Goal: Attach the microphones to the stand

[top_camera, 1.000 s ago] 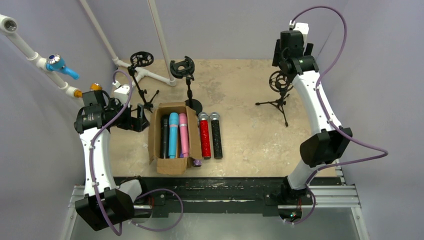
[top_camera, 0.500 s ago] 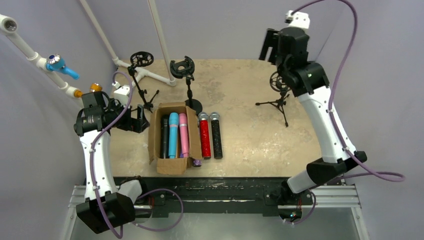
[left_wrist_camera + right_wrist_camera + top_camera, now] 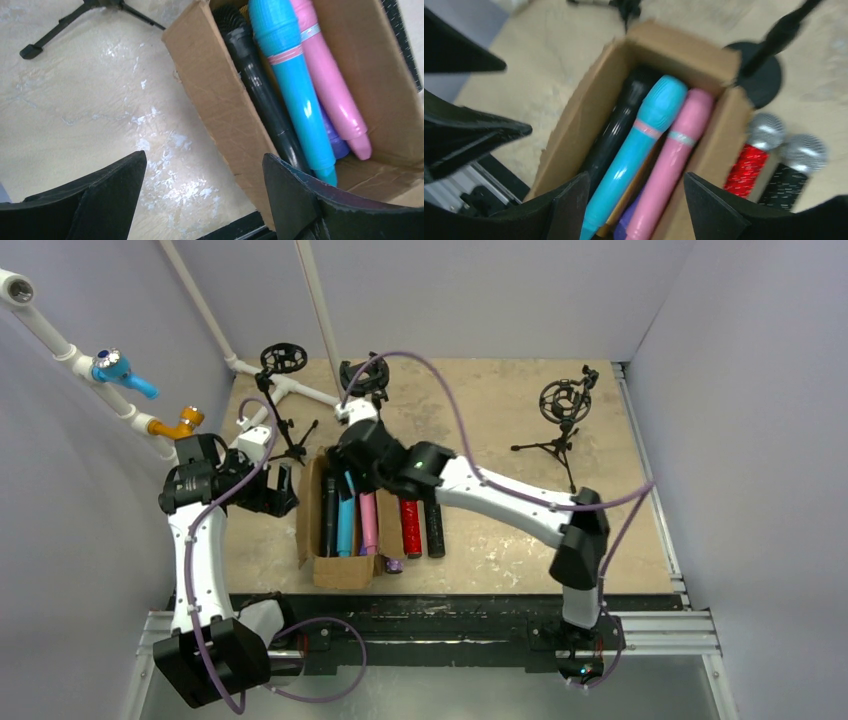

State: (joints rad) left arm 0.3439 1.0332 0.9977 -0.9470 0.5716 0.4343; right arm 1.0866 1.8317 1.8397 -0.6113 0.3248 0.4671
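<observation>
Beige, mottled tabletop (image 3: 480, 410) shut in by pale lilac walls carries all of it.

My right hand (image 3: 636, 200) hangs over the open box (image 3: 684, 50), fingers spread wide with nothing between them. Straight below, inside the gap, lies the blue mic (image 3: 644, 140). In my wrist view its long axis runs from 1 o'clock, where the round head sits, down to 7 o'clock, so my fingers stand on either side of the shaft and would close across its width, not along it. The black mic (image 3: 619, 130) lies touching it at 9 o'clock and the pink mic (image 3: 679, 150) at 3 o'clock, all three parallel and packed close. I judge there is little room for a finger on either side.

Outside the box, at its 3 o'clock wall, a red mic (image 3: 751, 160) and a black glitter mic (image 3: 791, 170) lie flat on the tabletop, heads toward 12.

My left hand (image 3: 202, 165) is also wide open and empty. It hovers beside the box's 9 o'clock wall, outside it, so the right hand is the nearer one to every mic.

No mic is mounted yet. Seen from above, the closest stand (image 3: 365, 375) rises just past the box at 12 o'clock; two more stand at 11 (image 3: 283, 360) and, well apart, at 2 (image 3: 565, 400).
</observation>
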